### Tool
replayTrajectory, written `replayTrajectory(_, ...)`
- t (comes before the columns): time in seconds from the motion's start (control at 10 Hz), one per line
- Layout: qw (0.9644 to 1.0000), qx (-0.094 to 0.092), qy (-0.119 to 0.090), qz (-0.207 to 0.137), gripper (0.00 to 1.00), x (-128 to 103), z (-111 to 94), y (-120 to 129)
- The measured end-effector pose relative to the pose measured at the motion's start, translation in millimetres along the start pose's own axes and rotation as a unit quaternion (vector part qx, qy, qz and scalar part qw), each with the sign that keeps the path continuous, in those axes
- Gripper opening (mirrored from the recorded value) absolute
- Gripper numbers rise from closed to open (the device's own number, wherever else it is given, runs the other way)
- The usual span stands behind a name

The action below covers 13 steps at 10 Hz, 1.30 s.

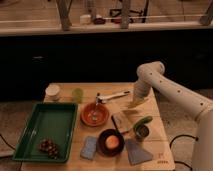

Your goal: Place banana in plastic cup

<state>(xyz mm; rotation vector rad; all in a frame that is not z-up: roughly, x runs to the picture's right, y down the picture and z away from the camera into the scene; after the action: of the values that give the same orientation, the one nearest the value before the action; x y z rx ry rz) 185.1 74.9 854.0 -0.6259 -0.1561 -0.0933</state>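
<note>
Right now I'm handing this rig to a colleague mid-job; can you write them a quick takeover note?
The hand is shut, above the right side of the table, apparently empty; banana not lifted yet.
The plastic cup stands back left, beside the white cup.
Done: no grasp yet.
Left: grasp the banana, lift, carry it left past the orange bowl, drop it in the plastic cup.

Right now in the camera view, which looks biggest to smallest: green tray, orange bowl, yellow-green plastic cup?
1. green tray
2. orange bowl
3. plastic cup, though it sits farther back
The gripper hangs over the table, on its right side.
</note>
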Motion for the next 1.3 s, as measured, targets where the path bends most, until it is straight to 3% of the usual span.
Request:
replayTrajectory(0.1, 1.0, 0.006, 0.001, -0.007, 0.01, -16, -11, -5)
replayTrajectory(0.4, 0.9997, 0.012, 0.005, -0.019, 0.01, -25, -23, -8)
replayTrajectory(0.6, 0.9992, 0.02, 0.006, -0.035, 0.01, -42, -35, -18)
replayTrajectory(1.0, 0.9979, 0.034, 0.015, -0.053, 0.01, -59, -46, -36)
replayTrajectory(1.3, 0.997, 0.048, 0.011, -0.06, 0.01, -89, -48, -57)
